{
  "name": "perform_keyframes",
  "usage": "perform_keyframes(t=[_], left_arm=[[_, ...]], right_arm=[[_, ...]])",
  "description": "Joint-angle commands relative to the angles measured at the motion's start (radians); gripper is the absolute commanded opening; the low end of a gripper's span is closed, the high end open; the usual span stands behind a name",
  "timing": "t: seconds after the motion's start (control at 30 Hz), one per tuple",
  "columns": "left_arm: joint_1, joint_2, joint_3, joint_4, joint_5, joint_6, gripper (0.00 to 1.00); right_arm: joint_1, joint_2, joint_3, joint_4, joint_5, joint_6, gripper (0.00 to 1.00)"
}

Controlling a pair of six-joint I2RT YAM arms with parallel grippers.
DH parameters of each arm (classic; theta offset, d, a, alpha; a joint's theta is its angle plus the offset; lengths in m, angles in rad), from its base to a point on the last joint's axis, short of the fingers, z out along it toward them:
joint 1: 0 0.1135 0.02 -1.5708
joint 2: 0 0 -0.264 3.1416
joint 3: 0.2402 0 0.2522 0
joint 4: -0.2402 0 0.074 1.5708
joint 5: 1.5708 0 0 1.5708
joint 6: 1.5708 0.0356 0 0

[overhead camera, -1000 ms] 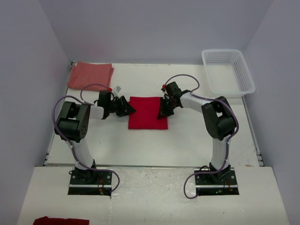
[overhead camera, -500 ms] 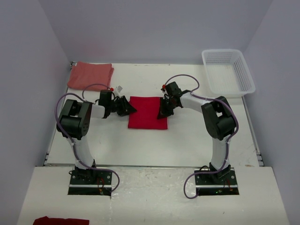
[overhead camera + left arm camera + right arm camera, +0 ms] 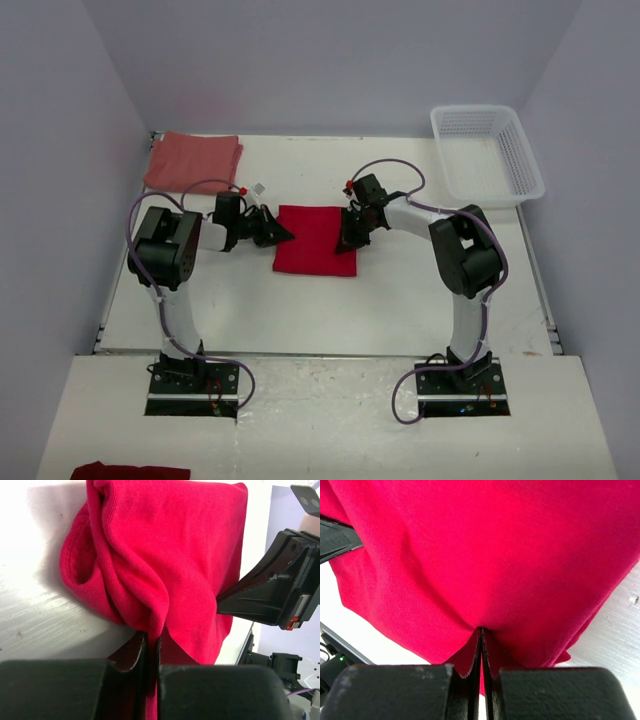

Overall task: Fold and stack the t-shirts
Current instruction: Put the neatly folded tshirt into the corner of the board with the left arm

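Between left hand (image 3: 284, 234) and right hand (image 3: 347, 240), each pinching an edge, the folded bright red t-shirt (image 3: 315, 245) lies on the table (image 3: 400, 290). Probably the stacking step: next calls for a level joint lift toward the salmon t-shirt (image 3: 193, 161) beyond the left hand.

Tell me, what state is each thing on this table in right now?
Bright red t-shirt: folded, mid-table, pinched at both side edges.
Salmon t-shirt: folded, far left corner, untouched.
White basket: upright, looks empty, far right corner.
Left arm: jaws shut on the bright red t-shirt's left edge.
Right arm: jaws shut on its right edge.
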Motion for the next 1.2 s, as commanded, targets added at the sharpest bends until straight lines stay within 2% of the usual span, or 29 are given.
perform_keyframes(t=[0.0, 0.2, 0.33, 0.47, 0.73, 0.87, 1.17], left_arm=[[-0.014, 0.063, 0.001, -0.106, -0.066, 0.048, 0.0], [-0.014, 0.039, 0.088, -0.213, -0.1, 0.146, 0.0], [-0.015, -0.003, 0.159, -0.359, -0.205, 0.25, 0.0], [-0.015, -0.041, 0.22, -0.425, -0.282, 0.318, 0.0], [-0.02, -0.078, 0.349, -0.549, -0.399, 0.417, 0.0], [-0.029, -0.089, 0.461, -0.62, -0.474, 0.477, 0.0], [-0.037, -0.044, 0.654, -0.727, -0.549, 0.592, 0.0]], right_arm=[[0.008, 0.042, 0.011, -0.001, 0.024, -0.009, 0.0], [0.011, 0.019, 0.009, -0.01, 0.053, -0.017, 0.0], [0.022, -0.044, -0.015, -0.016, 0.105, -0.022, 0.0], [0.045, -0.194, -0.064, 0.0, 0.168, -0.016, 0.0], [0.153, -0.374, -0.17, -0.023, 0.228, 0.001, 0.0], [0.215, -0.402, -0.203, -0.024, 0.236, 0.006, 0.0], [0.285, -0.393, -0.301, 0.04, 0.214, 0.035, 0.0]])
